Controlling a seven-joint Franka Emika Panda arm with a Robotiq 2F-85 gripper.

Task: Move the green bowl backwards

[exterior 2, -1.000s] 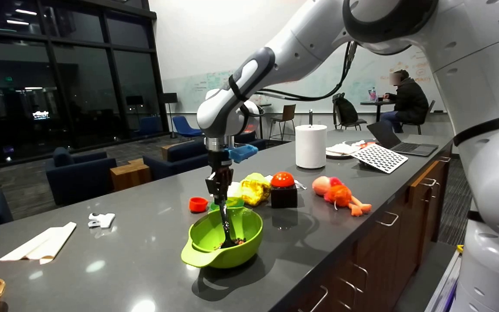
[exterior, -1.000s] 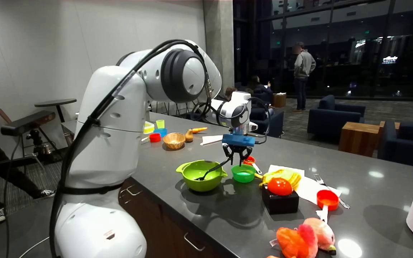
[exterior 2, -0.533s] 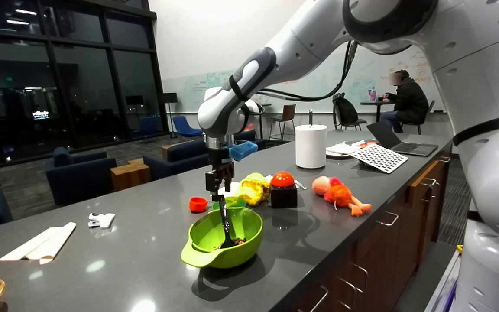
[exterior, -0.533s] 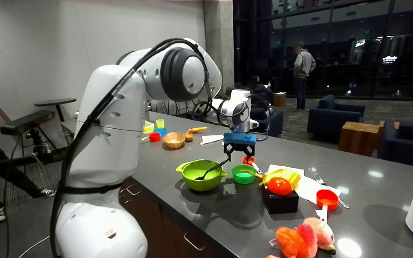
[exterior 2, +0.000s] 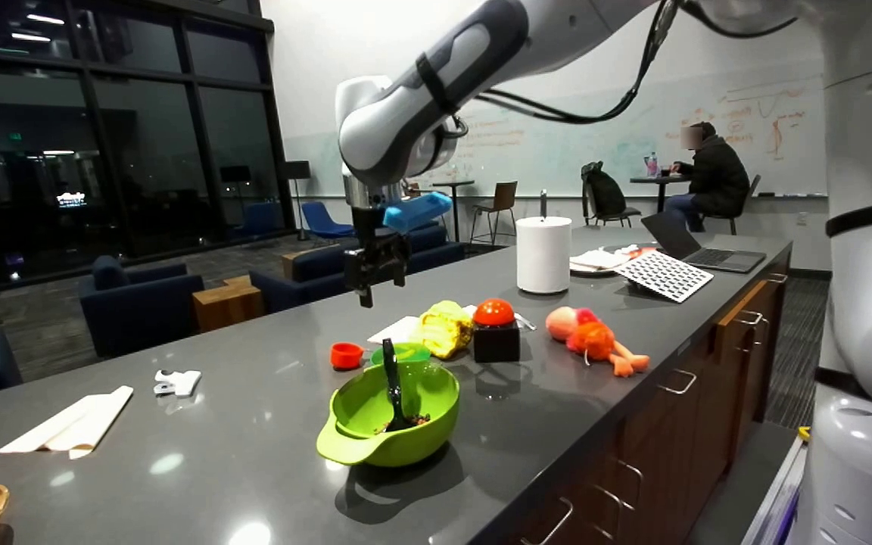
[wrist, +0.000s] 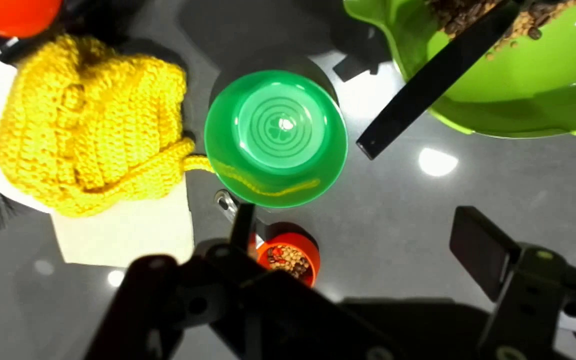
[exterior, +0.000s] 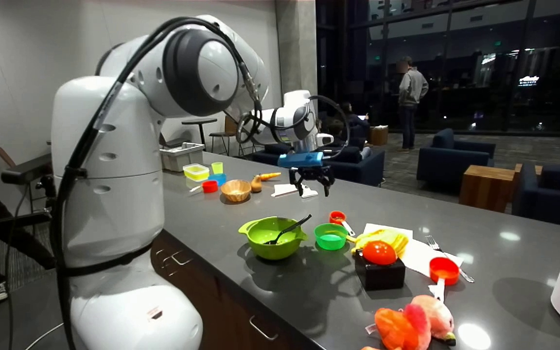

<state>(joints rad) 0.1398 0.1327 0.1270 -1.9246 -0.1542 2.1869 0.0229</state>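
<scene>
The green bowl (exterior: 330, 236) sits upright on the counter, small and low-sided, to one side of the larger lime bowl (exterior: 271, 247). From above, the wrist view shows the inside of the green bowl (wrist: 278, 157) with no food in it. In an exterior view the lime bowl (exterior 2: 406, 443) hides most of the green bowl (exterior 2: 409, 353). My gripper (exterior: 313, 193) hangs well above the counter, clear of both bowls. Its jaws stand wide apart with nothing between them, and the gripper (wrist: 355, 215) shows in the lower part of the wrist view.
A black utensil (wrist: 433, 82) leans out of the lime bowl towards the green one. A yellow knitted item (wrist: 93, 130) lies beside the green bowl, its cord reaching the rim. Close by are a red cup of grains (wrist: 313, 250) and a black box with a red dome (exterior: 379, 277).
Low over the green bowl, the jaws spread apart; then the gripper rose and drew away from the bowl and the utensil handle. The bowls stand practically where they were.
</scene>
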